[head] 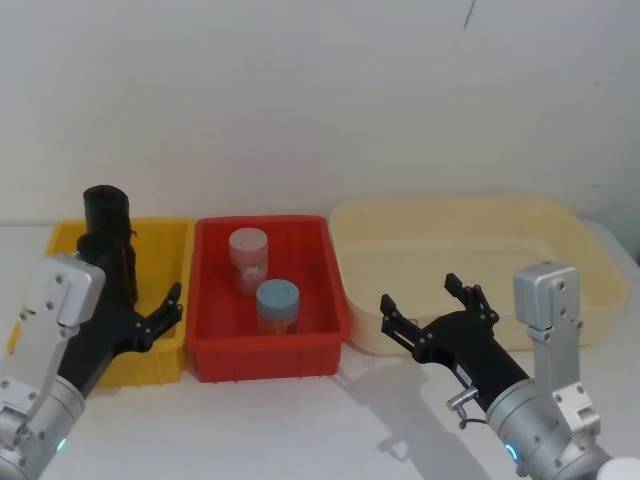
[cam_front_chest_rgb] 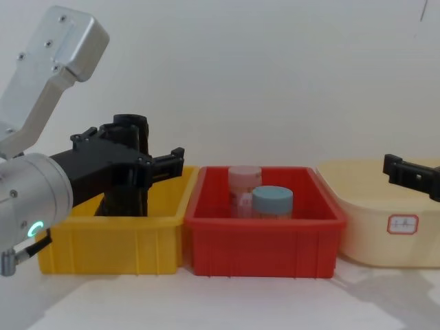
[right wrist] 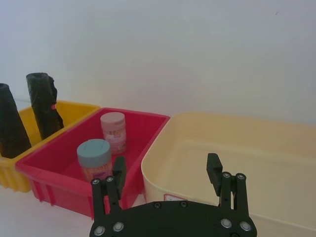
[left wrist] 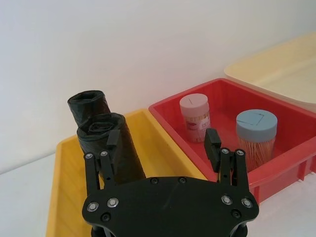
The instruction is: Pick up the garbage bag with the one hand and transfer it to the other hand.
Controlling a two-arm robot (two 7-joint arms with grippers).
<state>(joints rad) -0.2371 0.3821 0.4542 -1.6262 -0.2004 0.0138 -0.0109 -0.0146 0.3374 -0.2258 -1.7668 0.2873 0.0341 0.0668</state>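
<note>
Two black rolls stand close together in the yellow bin (left wrist: 64,173), so the main risk is grabbing the wrong one. The garbage bag (left wrist: 126,153) is the thicker front roll, with the slimmer roll (left wrist: 89,106) just behind it.

Second risk: the bag sits off to one side of the left claw (left wrist: 163,140), by one finger rather than centred. Closing from here would likely clip its edge or tip it against the bin wall. Wrinkled plastic could also slip or unroll at handover.

Left claw: spread wide, holding nothing. Can't tell if that finger touches the bag.

Right claw (head: 420,292): also wide open and empty, over the table (head: 300,430) in front of the cream tub (head: 450,225), well apart from the bag.
</note>
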